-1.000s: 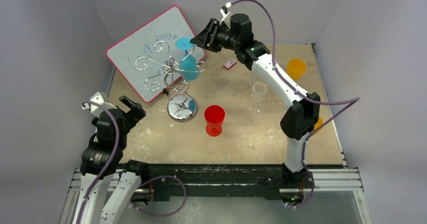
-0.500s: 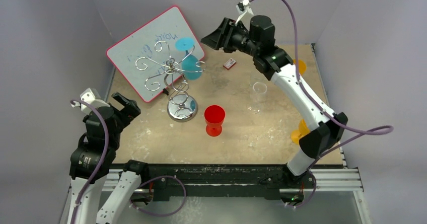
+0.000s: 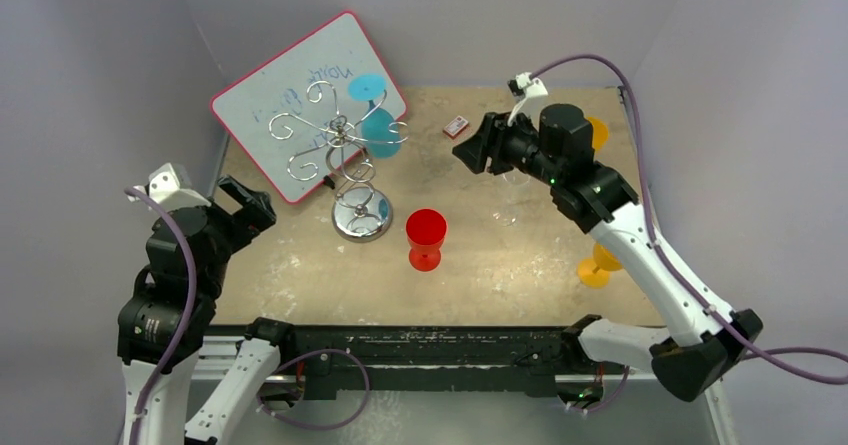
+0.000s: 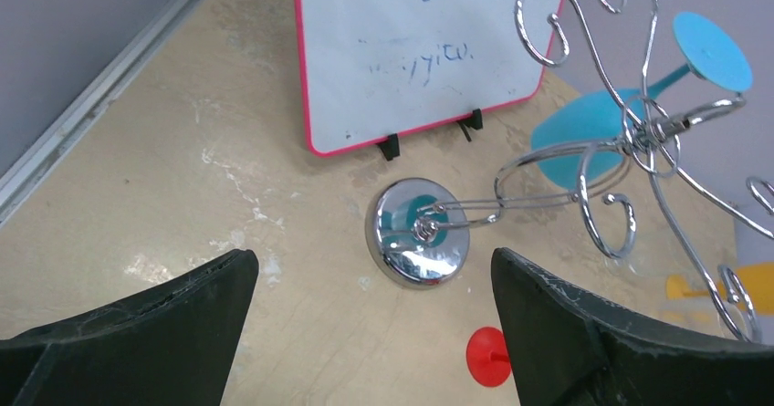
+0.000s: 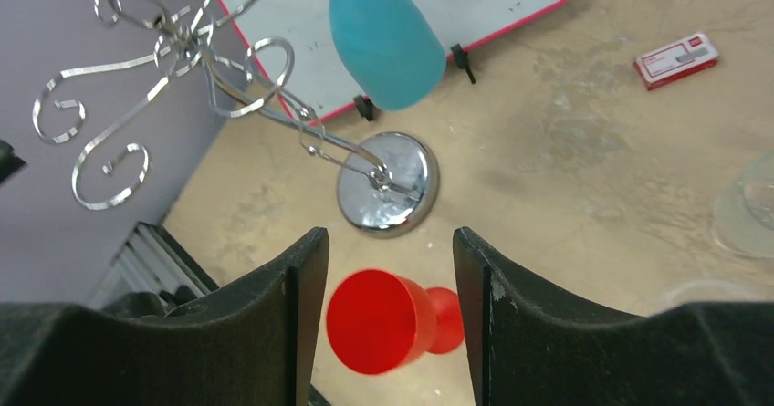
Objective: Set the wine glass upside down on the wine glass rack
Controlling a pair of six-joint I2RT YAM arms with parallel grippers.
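Plainly, a teal wine glass (image 3: pixel 378 131) hangs inverted on silver scrolled rack (image 3: pixel 362 223); left claw (image 4: pixel 371 274), right claw (image 5: pixel 388 246) gape empty.

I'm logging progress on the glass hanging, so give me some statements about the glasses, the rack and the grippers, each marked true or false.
1. The teal wine glass hangs upside down on the wine glass rack. True.
2. The right gripper holds the red wine glass. False: it is open and empty, and that glass stands upright on the table.
3. The left gripper is open and empty. True.
4. The whiteboard lies flat on the table. False: it stands propped up behind the rack.
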